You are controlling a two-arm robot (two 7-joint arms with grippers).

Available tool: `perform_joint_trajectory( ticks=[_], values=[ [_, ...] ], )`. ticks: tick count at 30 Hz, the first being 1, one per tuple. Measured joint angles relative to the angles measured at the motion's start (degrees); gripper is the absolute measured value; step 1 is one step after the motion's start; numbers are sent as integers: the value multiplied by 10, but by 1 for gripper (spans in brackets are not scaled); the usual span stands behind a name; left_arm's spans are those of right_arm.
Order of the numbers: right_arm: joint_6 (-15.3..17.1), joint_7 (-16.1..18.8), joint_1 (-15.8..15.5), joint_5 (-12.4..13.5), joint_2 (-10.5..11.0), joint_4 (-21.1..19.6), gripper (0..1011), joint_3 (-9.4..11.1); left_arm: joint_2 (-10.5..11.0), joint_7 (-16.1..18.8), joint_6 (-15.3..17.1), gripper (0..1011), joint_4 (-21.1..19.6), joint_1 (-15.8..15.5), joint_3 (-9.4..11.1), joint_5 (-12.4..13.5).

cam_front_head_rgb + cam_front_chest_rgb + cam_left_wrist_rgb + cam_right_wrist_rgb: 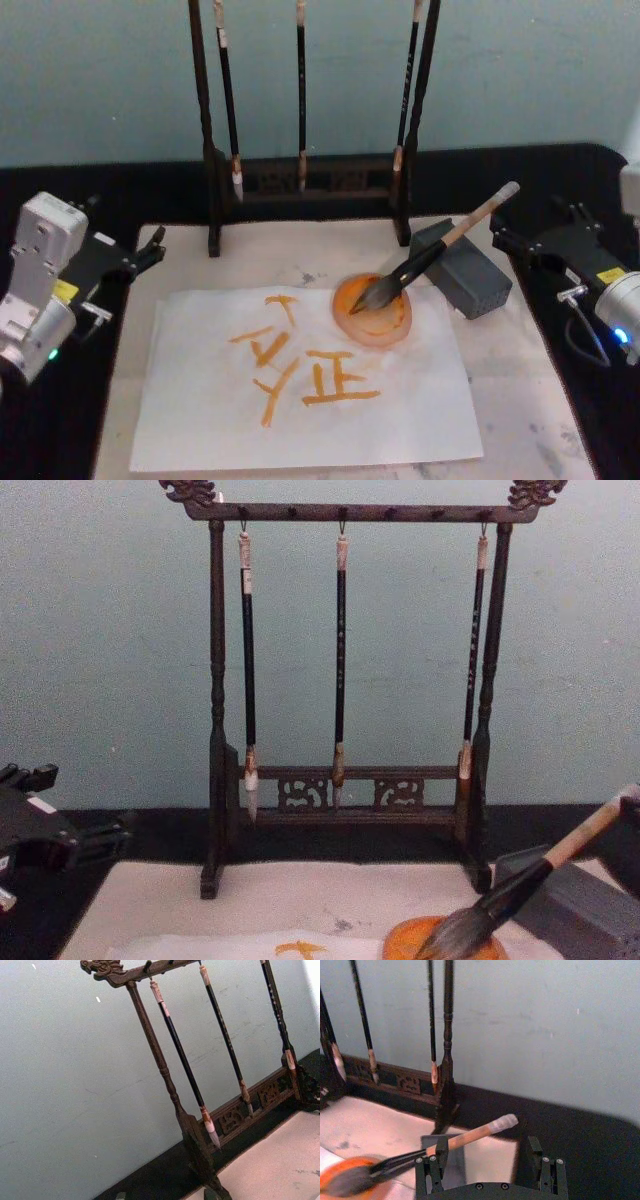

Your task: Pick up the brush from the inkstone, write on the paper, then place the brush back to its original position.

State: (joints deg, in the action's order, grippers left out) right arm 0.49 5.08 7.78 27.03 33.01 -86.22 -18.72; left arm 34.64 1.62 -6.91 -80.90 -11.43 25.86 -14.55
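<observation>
While the right pincer (485, 1149) is standing spread wide at the right side of the mat (300, 250), it is gripping nothing. Its two fingers (432, 1167) are framing an open gap, and the upper handle of the brush (435, 248) is passing just beyond the fingertips; in the head view no contact is showing between them.

The brush is lying tilted, not flat. Its long axis is running diagonally: the bristle head is pointing down toward the robot's left and near side, and the pale handle end is rising toward the right and far side. The bristles are resting in the orange dish (385, 328), while the black lower section is leaning on the grey block (480, 280) just right of the dish.

The dish is sitting on the far right corner of the paper (400, 400), which is carrying several orange strokes and is lying on the mat.

The left pincer (152, 248) is sitting at the mat's left edge, well apart from the brush; it is spread wide.

A rack (340, 512) with three thin brushes is standing at the far edge of the mat.
</observation>
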Motion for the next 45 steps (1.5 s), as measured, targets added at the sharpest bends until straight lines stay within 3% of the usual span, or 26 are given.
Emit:
perform_joint_trajectory(
  ticks=[3, 7, 9, 10, 13, 21, 29, 45],
  values=[
    [47, 19, -8, 56, -13, -12, 1000, 25, 0, 0, 0, 1009, 0, 0, 0, 0],
    [84, 31, -11, 100, -27, -16, 1000, 45, 0, 0, 0, 1010, 0, 0, 0, 0],
    [118, 38, -12, 138, -42, -17, 1000, 62, 0, 0, 0, 1010, 0, 0, 0, 0],
    [118, 38, -12, 138, -42, -17, 1000, 62, 0, 0, 0, 1010, 0, 0, 0, 0],
    [157, 41, -11, 189, -59, -16, 1000, 79, 0, 0, 0, 1010, 0, 0, 0, 0],
    [208, 26, 4, 271, -89, 3, 1000, 97, 0, 0, 0, 1010, 0, 0, 0, 0],
    [227, 6, 25, 324, -114, 34, 1000, 110, 0, 0, 0, 1010, 0, 0, 0, 0],
    [226, 18, 85, 384, -141, 123, 1000, 106, 0, 0, 0, 1010, 0, 0, 0, 0]
  ],
)
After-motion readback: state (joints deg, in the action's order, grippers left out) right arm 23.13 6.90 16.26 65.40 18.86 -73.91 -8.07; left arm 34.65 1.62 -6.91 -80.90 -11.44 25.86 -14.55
